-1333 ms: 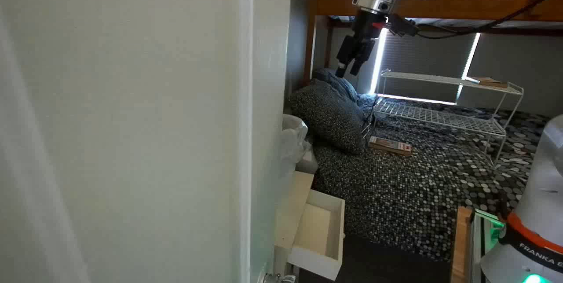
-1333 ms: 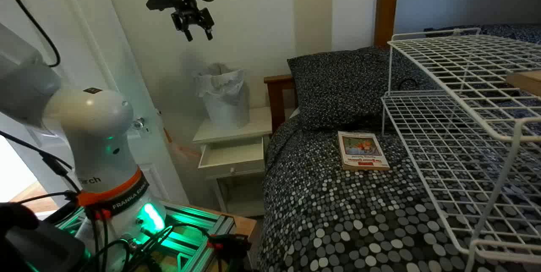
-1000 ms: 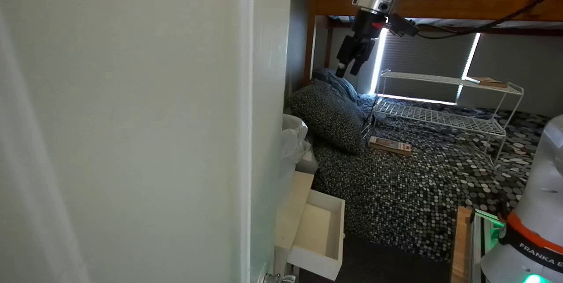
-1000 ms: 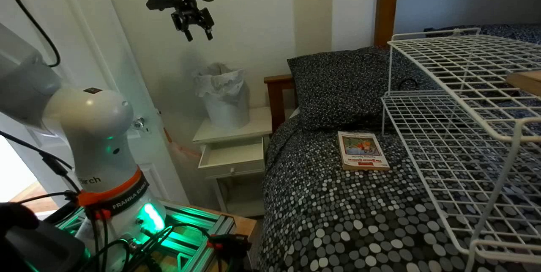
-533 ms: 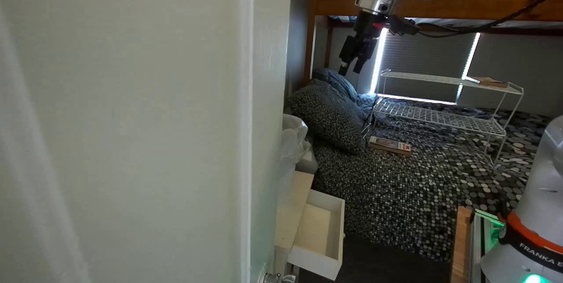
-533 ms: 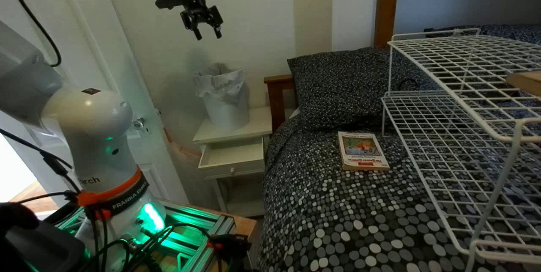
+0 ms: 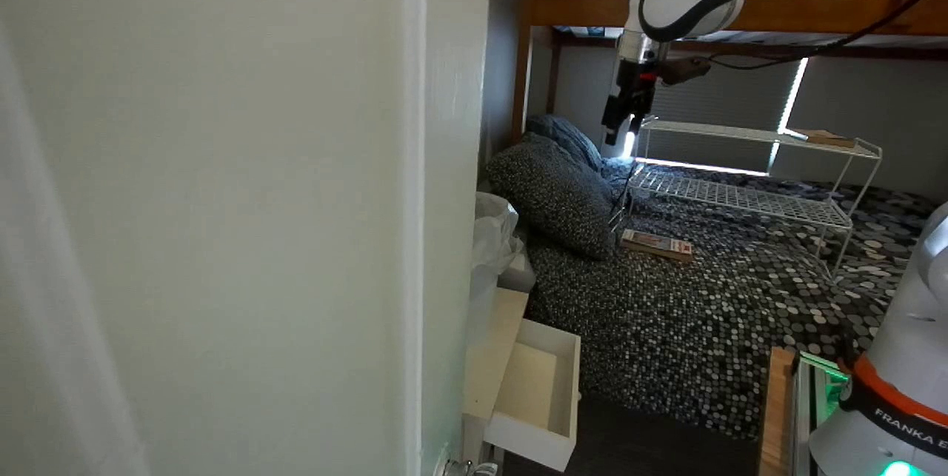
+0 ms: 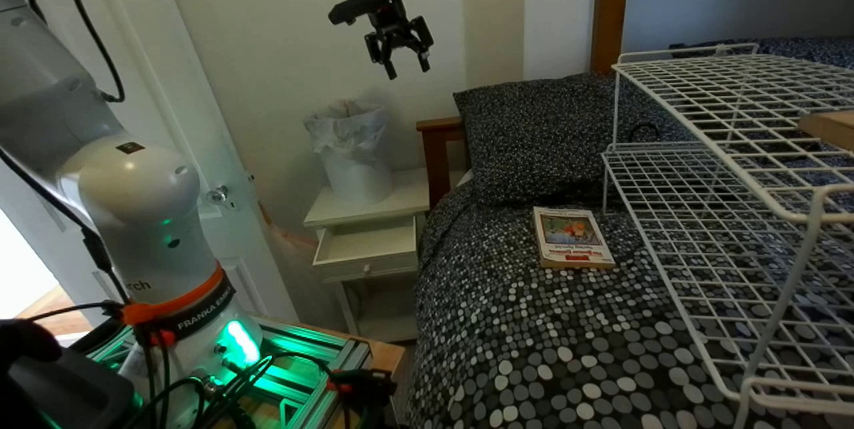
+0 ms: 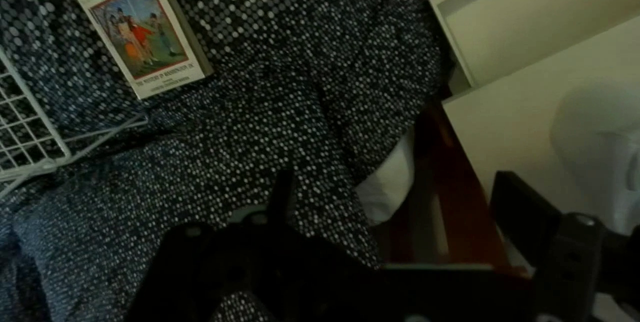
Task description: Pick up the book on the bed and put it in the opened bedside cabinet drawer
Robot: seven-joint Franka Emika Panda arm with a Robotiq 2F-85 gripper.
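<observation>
Bed (image 8: 497, 322) and book (image 8: 572, 237) below, fingers (image 9: 525, 214) hang spread wide, touching (so far as the gloom shows) only air.

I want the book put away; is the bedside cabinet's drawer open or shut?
Open: in both exterior views the drawer sticks out from the bedside cabinet, its cream inside showing.

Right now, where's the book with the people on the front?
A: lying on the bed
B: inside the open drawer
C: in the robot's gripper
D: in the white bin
A: the book lies cover-up on the speckled bed, and the gripper hangs open, higher up and apart from it.
</observation>
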